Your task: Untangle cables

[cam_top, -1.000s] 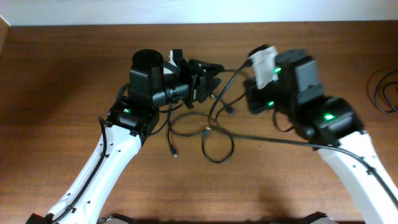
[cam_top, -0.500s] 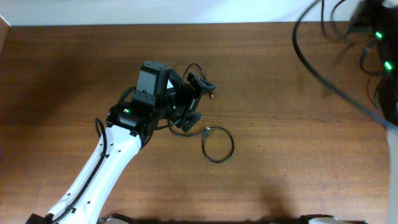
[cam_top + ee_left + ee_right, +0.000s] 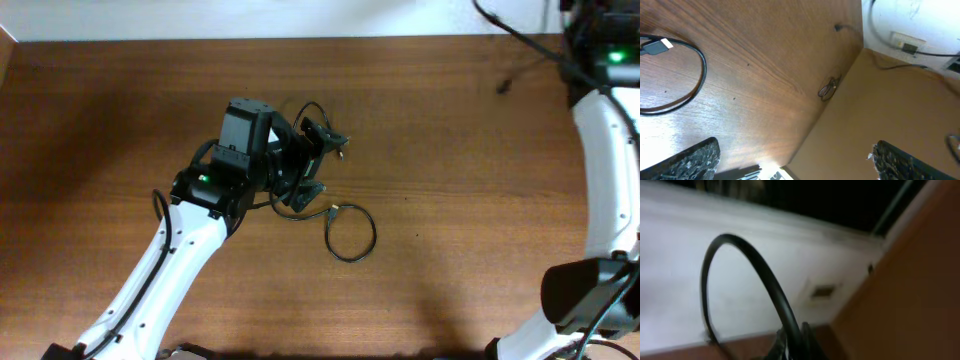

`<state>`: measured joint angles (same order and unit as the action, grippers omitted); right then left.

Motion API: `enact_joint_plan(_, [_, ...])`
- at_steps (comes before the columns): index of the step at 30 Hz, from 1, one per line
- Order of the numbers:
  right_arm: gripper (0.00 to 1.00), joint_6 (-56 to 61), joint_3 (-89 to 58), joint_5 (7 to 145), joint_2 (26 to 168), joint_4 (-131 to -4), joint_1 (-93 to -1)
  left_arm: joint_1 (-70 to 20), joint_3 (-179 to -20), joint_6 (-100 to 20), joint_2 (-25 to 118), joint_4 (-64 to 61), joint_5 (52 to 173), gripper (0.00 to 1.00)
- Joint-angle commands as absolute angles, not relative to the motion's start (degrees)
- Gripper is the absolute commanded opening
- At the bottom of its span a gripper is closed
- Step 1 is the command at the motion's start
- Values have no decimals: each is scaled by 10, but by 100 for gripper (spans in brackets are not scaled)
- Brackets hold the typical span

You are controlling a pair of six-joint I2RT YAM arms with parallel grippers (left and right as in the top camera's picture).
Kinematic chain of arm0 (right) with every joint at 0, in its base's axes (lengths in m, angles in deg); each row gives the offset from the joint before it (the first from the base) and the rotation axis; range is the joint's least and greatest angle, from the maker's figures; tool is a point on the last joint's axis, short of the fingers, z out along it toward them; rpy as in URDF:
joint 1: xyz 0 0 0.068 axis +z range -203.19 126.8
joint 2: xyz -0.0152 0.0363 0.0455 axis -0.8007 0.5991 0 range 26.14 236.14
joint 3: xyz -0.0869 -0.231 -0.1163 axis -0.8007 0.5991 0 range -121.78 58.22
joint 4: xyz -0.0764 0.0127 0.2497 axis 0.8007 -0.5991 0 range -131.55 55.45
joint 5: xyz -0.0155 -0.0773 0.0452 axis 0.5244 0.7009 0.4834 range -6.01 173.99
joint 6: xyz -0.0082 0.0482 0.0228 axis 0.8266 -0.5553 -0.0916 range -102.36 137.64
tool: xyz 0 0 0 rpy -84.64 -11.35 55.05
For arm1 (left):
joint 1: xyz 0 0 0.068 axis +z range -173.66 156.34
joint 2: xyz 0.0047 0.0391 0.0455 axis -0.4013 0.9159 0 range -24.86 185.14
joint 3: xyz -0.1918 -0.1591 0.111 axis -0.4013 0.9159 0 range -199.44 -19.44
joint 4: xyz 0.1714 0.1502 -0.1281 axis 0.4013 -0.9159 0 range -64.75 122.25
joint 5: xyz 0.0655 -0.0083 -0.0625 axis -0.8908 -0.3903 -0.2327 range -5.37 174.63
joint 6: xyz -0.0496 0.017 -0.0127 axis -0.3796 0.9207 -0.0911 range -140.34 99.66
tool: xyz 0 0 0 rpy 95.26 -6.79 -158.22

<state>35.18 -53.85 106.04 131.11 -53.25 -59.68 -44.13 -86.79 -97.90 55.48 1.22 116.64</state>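
I count one tabletop (image 3: 450, 200), my left arm (image 3: 180, 250) and right arm (image 3: 600, 150), one looped cable (image 3: 373, 232) beside the left arm, one cable (image 3: 515, 33) far off.

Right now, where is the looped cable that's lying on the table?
In the overhead view the looped cable lies flat near the middle of the table, just below and to the right of the left gripper.

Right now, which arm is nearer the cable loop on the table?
Left. Its fingers sit just up-left of the loop; the right arm is far off at the table's right edge.
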Motion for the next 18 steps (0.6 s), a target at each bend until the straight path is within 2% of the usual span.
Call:
enact_joint_plan(1, [4,316,-545,995,1340,-583,-624,-441,-870,-972,547,11,1160,99])
enact_joint_plan(4, [4,301,-544,978,1363,-624,-626,-441,-870,-972,547,11,1160,99])
enact_joint_plan(8, [4,267,-544,823,1368,-635,-626,-441,-870,-972,547,11,1160,99])
enact_joint_plan(14, [4,255,-544,820,1432,-626,-626,-441,-870,-972,547,11,1160,99])
enact_joint_plan(18, [4,163,-544,833,1507,-607,-627,-441,-870,-972,547,11,1160,99])
